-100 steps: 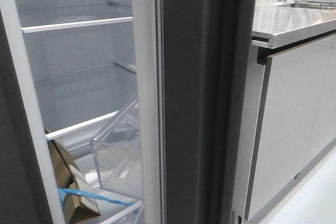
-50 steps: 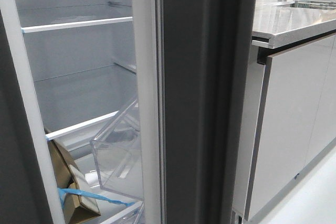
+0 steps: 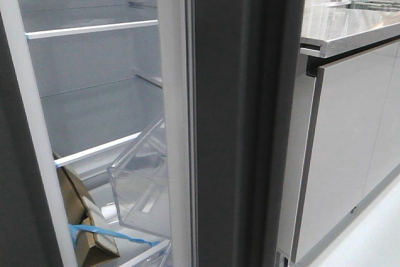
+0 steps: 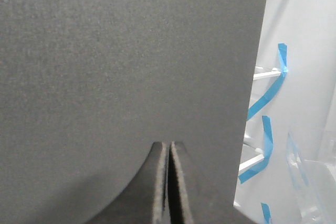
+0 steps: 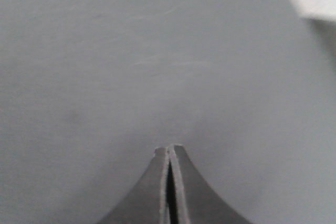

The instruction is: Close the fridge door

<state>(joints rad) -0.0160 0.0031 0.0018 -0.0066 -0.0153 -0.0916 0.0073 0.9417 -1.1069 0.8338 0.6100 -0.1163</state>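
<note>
The fridge door [image 3: 244, 123] stands open, edge-on in the middle of the front view, a thick dark-grey slab with a white inner lining [image 3: 172, 92] and a clear bin [image 3: 140, 186]. Neither gripper shows in the front view. In the left wrist view my left gripper [image 4: 169, 144] is shut on nothing, its tips close to a flat dark-grey panel [image 4: 126, 56]. I cannot tell which door that panel belongs to. In the right wrist view my right gripper [image 5: 169, 149] is also shut and empty, close against a plain grey surface [image 5: 157, 51]. Whether either touches, I cannot tell.
Inside the fridge are white shelves [image 3: 90, 29] and a cardboard box [image 3: 78, 217] with blue tape [image 3: 106, 232]. Another dark door [image 3: 15, 186] borders the left edge. A steel countertop [image 3: 350, 26] over glossy pale cabinet doors [image 3: 350, 142] stands at the right.
</note>
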